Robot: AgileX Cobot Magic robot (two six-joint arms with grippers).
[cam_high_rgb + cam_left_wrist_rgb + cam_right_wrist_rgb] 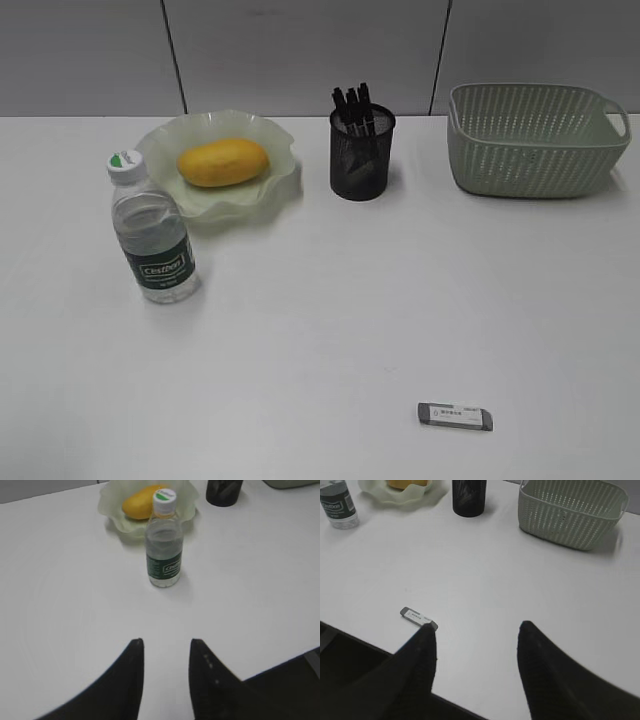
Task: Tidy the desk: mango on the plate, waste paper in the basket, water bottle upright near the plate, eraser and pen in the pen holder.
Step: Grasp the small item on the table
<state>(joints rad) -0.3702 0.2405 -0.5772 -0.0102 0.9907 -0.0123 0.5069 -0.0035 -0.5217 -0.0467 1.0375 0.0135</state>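
Note:
The mango (pixel 223 162) lies on the pale green plate (pixel 279 187) at the back left. The water bottle (pixel 152 232) stands upright in front of the plate, also in the left wrist view (pixel 163 545). The black pen holder (pixel 361 155) holds several pens (pixel 352 107). The green basket (pixel 535 140) stands at the back right; no waste paper shows. The grey eraser (pixel 455 416) lies near the desk's front edge. My left gripper (pixel 166 642) is open and empty, well short of the bottle. My right gripper (pixel 476 625) is open, well above the desk.
The white desk (pixel 330 300) fills the exterior view. Its front edge shows in the right wrist view (pixel 355 637), well below my right gripper. Grey wall panels stand behind the desk.

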